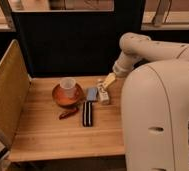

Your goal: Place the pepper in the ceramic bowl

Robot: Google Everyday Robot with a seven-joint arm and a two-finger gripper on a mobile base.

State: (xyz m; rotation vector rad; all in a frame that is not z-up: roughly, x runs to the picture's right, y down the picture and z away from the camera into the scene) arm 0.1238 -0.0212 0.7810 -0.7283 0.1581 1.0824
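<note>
Nearest, lower centre of the frame: the pepper (68, 113) lies flat on the counter (53, 135), free of any grip. It is just left of the black striped bar (88, 113) and just in front of the ceramic bowl (57, 97).

Finding: pepper and bar lie close together. A claw coming down wide could catch the bar or shove the pepper aside. The pepper looks slim and glossy, so a shallow pinch would likely let it slip.

Further back, centre: a white cup (68, 85) stands inside the bowl and takes up much of it. A release over the cup could drop the pepper into it or bounce it off a rim. A low approach could tip the cup.

Further right: the claw (104, 94) hangs open and empty, high above and to the right of a small blue item (91, 93). Sweeping left at counter height would knock that item.
</note>
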